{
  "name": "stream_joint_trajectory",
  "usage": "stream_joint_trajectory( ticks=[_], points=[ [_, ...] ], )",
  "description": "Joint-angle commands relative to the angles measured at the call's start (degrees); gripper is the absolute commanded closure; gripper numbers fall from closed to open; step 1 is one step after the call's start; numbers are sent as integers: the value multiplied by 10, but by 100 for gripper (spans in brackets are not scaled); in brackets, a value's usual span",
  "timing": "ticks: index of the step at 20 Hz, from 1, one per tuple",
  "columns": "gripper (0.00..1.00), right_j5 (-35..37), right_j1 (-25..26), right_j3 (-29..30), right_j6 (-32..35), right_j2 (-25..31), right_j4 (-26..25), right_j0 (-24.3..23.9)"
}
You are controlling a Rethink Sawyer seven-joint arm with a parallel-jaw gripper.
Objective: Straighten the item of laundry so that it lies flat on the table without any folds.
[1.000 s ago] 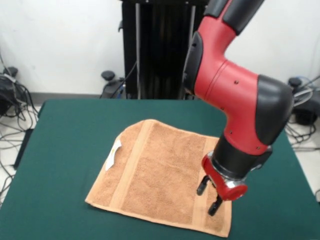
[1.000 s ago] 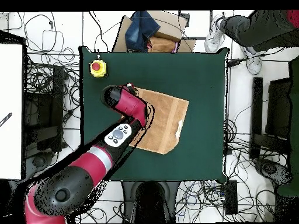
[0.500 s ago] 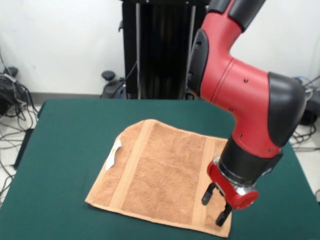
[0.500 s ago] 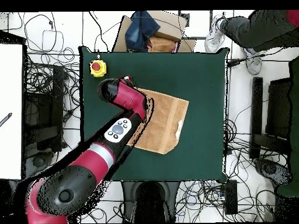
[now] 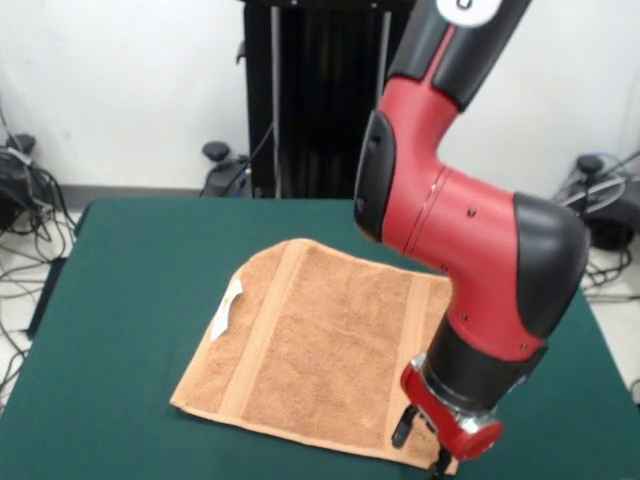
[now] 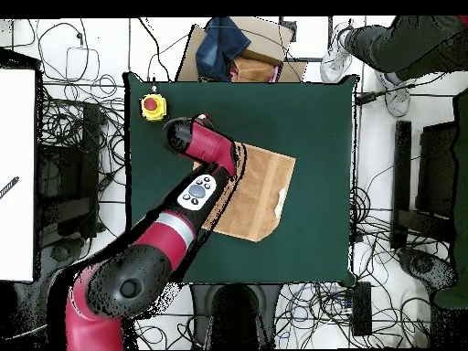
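Observation:
The item of laundry (image 5: 310, 345), an orange-tan towel with two flat bands, lies spread on the green table (image 5: 130, 290). Its left edge is turned up slightly, showing a white tag (image 5: 231, 298). My gripper (image 5: 421, 446) is down low over the towel's near right corner. It is open, with one finger over the towel's edge and the other at the corner. From overhead the towel (image 6: 263, 183) lies mid-table, its left part covered by my arm (image 6: 206, 151). The gripper itself is hidden under the wrist there.
A yellow box with a red button (image 6: 153, 107) stands on one table corner, close to my arm. A cardboard box with blue cloth (image 6: 239, 47) sits just off the table's edge. A person's legs (image 6: 388, 41) show at the top right. Cables cover the floor.
The gripper has moved from over the towel's right band down toward its near right corner and sits lower. The arm's upper links have swung over. The towel has not shifted.

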Motion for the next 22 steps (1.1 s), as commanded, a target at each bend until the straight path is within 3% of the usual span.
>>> stream_joint_trajectory(
  ticks=[1, 5, 10, 17, 22],
  points=[
    [0, 55, 79, -91, 169, 8, -7, -18],
    [0, 76, 83, -115, 177, 8, -3, -21],
    [0, 67, 47, -79, 157, 62, 6, -23],
    [0, 55, 35, -63, 133, 81, 1, -27],
    [0, 48, 6, -20, 120, 98, -6, -17]
  ],
)
